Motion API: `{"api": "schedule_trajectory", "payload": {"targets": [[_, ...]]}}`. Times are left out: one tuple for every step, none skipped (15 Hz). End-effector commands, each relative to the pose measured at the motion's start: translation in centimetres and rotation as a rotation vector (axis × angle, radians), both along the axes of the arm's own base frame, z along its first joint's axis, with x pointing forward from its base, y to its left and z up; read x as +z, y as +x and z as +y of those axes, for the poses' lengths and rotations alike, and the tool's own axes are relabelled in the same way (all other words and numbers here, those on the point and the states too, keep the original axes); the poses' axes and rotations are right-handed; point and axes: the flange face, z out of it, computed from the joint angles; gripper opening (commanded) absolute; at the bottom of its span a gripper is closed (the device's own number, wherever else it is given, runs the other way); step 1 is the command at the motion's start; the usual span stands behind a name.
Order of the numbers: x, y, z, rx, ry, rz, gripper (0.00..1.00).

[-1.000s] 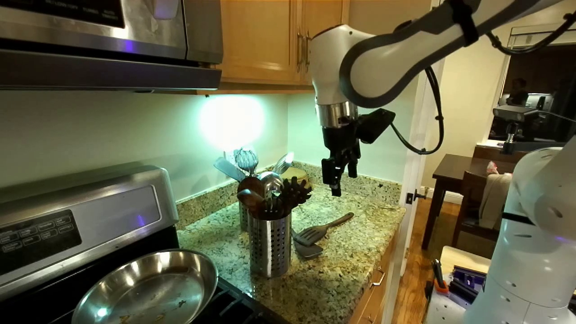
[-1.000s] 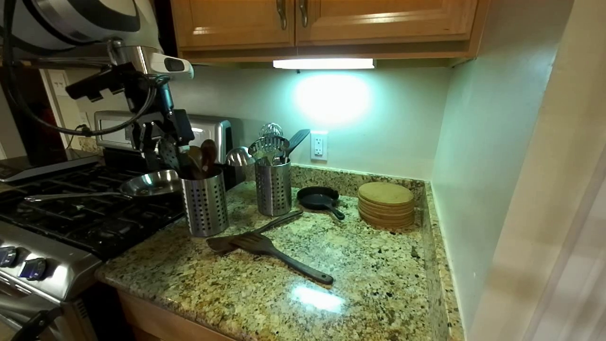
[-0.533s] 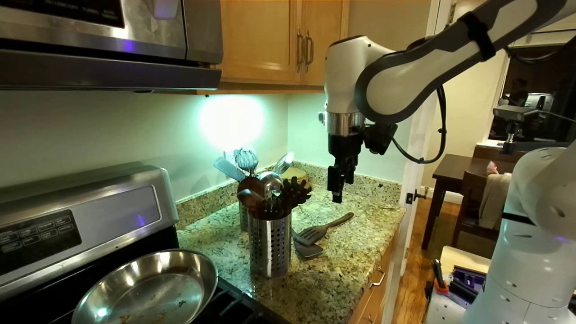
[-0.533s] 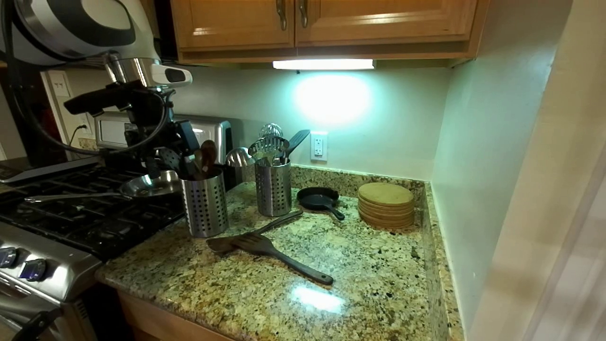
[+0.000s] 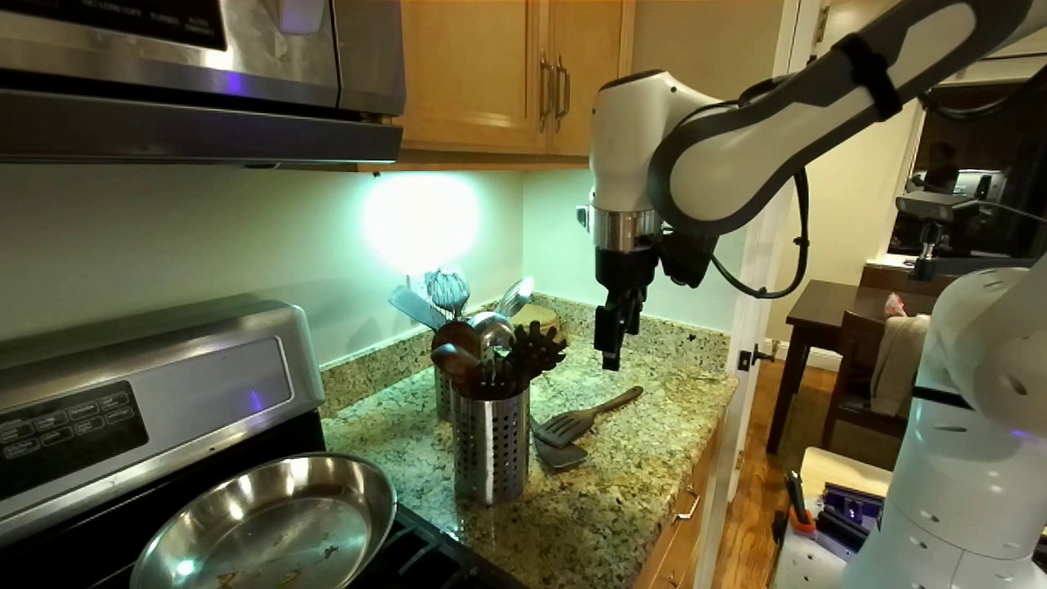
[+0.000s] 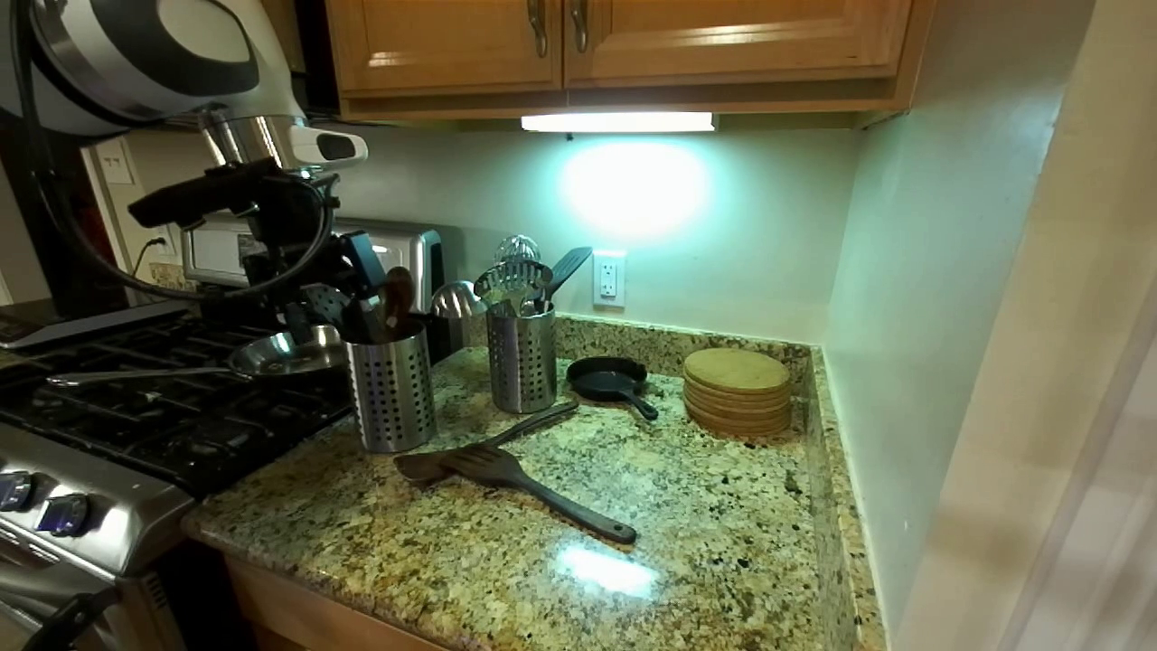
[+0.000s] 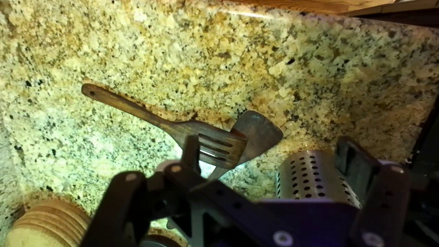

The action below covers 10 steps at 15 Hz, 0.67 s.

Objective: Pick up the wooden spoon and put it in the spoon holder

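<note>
Two wooden utensils lie crossed on the granite counter. Underneath is a dark one with a flat head and a thin handle, the closest fit for the wooden spoon; part of it is covered. Across its head rests a slotted wooden spatula. The spoon holder, a perforated steel canister, stands upright beside their heads with several utensils in it. My gripper is high above the counter, fingers spread wide with nothing between them. In the wrist view one finger overlaps the slotted head, and the canister shows between the fingers.
A second steel canister with utensils stands at the back. Nearby are a small black skillet and a stack of round boards. On the stove sits a steel frying pan. A cabinet hangs above the counter.
Over the last second my gripper has come down somewhat and its wrist has turned; in the latest half second it has barely moved. The jaws have stayed open, and the utensils on the counter lie as before.
</note>
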Motion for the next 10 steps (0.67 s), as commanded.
{"api": "schedule_trajectory", "payload": {"targets": [[-1.8, -0.7, -0.8, 0.059, -0.032, -0.057, 1.00], [-2.4, -0.9, -0.8, 0.074, -0.032, -0.063, 1.00], [-3.1, -1.0, -0.8, 0.091, -0.032, -0.067, 1.00], [-3.8, -1.1, -0.7, 0.113, -0.032, -0.072, 1.00], [-3.7, 0.3, -0.3, 0.139, -0.029, -0.071, 1.00], [-4.4, 0.4, -0.2, 0.175, -0.033, -0.075, 1.00], [-4.8, 0.7, 0.0, 0.204, -0.038, -0.080, 1.00], [-5.5, 1.0, 0.1, 0.239, -0.042, -0.079, 1.00], [-6.1, 1.3, 0.1, 0.271, -0.044, -0.079, 1.00], [-6.7, 1.5, 0.2, 0.299, -0.046, -0.077, 1.00]]}}
